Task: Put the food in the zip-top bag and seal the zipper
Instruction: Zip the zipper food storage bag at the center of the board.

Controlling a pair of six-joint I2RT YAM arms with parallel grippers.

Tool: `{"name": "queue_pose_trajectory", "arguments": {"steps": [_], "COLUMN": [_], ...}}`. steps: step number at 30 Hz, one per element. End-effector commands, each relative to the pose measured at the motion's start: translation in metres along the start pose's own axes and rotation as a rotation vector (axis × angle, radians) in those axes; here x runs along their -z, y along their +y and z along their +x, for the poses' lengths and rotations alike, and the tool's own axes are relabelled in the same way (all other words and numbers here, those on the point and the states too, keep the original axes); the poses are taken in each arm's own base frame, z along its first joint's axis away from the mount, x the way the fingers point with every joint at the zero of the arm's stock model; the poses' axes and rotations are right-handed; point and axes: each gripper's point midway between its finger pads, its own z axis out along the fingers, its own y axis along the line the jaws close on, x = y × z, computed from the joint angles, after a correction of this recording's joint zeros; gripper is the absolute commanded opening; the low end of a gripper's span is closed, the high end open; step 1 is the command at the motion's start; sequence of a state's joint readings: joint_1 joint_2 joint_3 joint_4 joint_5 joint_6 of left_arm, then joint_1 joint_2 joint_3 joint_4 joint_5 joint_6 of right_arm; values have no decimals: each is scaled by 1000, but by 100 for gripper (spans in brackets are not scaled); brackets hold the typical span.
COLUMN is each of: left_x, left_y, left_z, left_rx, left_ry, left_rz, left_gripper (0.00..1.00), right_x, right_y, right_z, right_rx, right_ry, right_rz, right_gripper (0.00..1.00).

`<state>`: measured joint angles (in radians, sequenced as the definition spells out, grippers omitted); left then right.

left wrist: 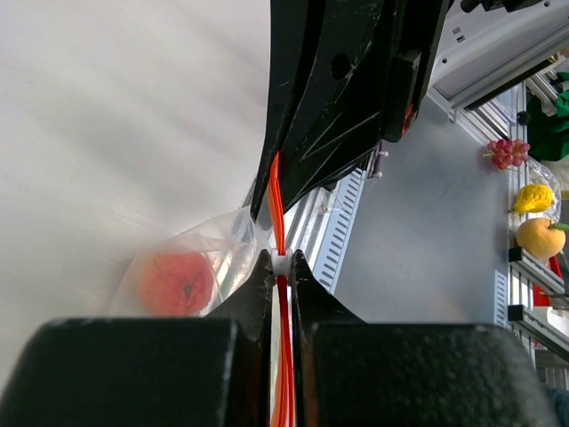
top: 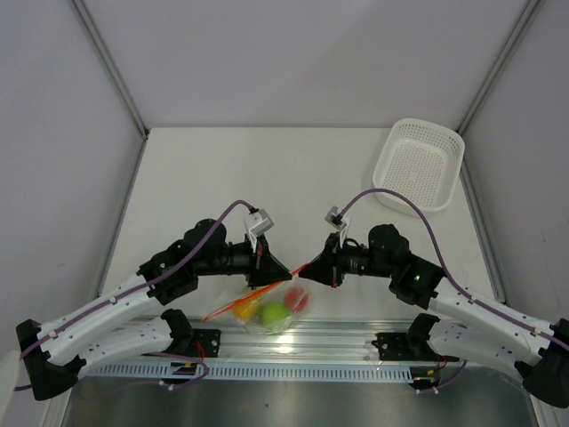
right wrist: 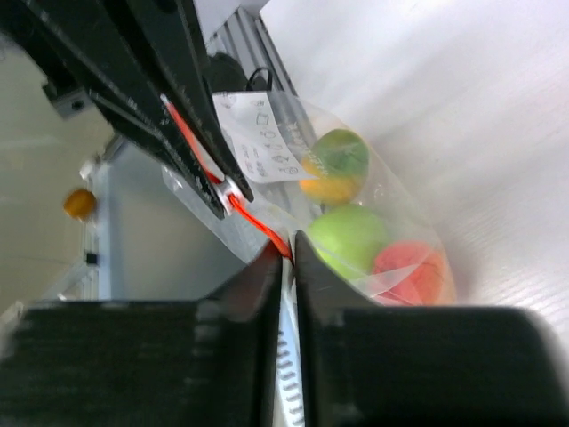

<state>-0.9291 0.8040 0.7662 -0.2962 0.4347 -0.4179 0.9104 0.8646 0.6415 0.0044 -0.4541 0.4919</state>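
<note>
Left gripper (left wrist: pixel 282 258) and right gripper (right wrist: pixel 289 242) both clenched on zipper (top: pixel 235 305), nearly tip to tip at mouth of zip-top bag (top: pixel 286 326); food (top: pixel 274 311) inside bag: green, yellow-orange, red pieces.

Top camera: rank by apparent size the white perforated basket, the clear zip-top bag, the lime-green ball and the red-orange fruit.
1. White perforated plastic basket.
2. Clear crinkly zip-top bag.
3. Lime-green toy ball and small red-orange toy fruit inside it: too alike to rank.
</note>
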Motion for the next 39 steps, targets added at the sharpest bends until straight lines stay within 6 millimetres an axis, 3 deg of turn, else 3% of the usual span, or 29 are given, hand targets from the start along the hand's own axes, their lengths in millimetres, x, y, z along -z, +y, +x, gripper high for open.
{"name": "queue_pose_trajectory", "arguments": {"steps": [1, 4, 12, 17, 22, 26, 27, 39], "left_x": [4, 3, 4, 5, 7, 8, 8, 23], "left_y": [-9, -10, -12, -15, -16, -16, -14, -2], "left_z": [2, 2, 2, 0, 1, 3, 4, 14], "left_rx": [-7, -2, 3, 4, 4, 3, 5, 51], "left_ry": [19, 21, 20, 17, 19, 23, 26, -6], "left_rz": [37, 41, 48, 61, 63, 62, 55, -35], "left_gripper": [1, 1, 1, 1, 1, 1, 1, 1], "right_x": [4, 8, 7, -2, -8, -9, -8, 15], "right_y": [20, 27, 33, 29, 28, 28, 29, 4], "right_z": [-8, -3, -9, -5, -6, -7, -9, -23], "right_rx": [104, 127, 204, 207, 209, 207, 210, 243], "right_ry": [12, 70, 133, 181, 190, 190, 184, 72], "right_rz": [-99, -127, -147, -159, -165, -166, -169, 42], "right_gripper": [16, 35, 37, 34, 24, 9, 0, 0]}}
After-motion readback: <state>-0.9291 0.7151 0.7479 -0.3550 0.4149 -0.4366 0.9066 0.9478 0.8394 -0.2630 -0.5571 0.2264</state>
